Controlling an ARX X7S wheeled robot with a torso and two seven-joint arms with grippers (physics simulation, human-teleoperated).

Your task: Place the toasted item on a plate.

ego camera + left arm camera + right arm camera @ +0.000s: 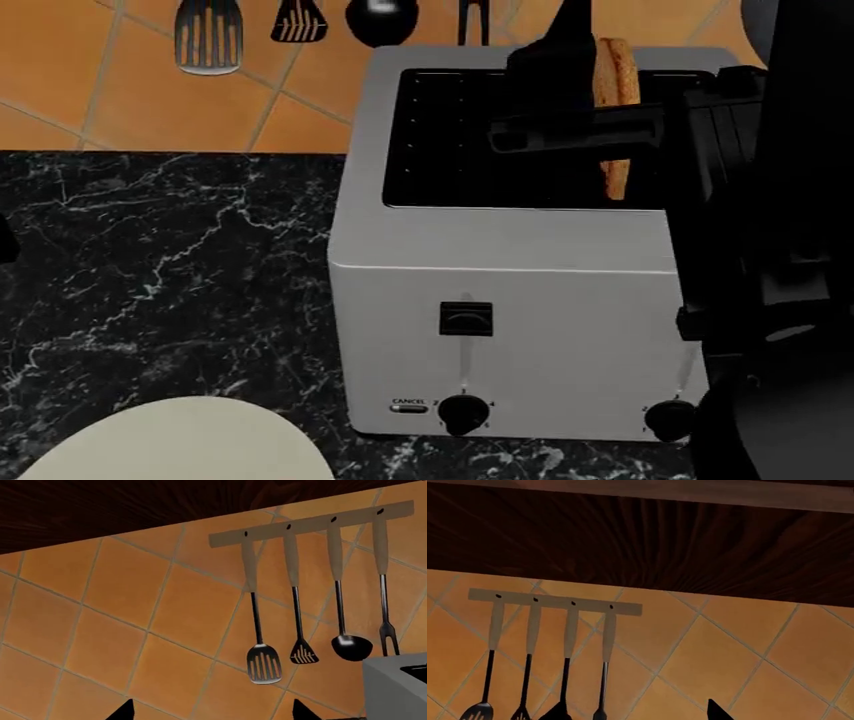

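The toast (617, 80), golden with a brown crust, stands upright in the right part of the silver toaster's (507, 270) top opening. My right gripper (638, 715) hovers over that opening and points at the wall. One of its black fingers (567, 50) stands just left of the toast, and its body crosses in front of the slice. The right wrist view shows nothing between its tips, so it looks open. The cream plate (174, 445) lies on the counter at the front left. My left gripper (212, 712) is open and empty, facing the wall.
A rack of black utensils (207, 35) hangs on the orange tiled wall behind the toaster; it also shows in the left wrist view (300, 580) and the right wrist view (554, 630). A dark wood cabinet (647, 540) hangs overhead. The counter (160, 260) is black marble.
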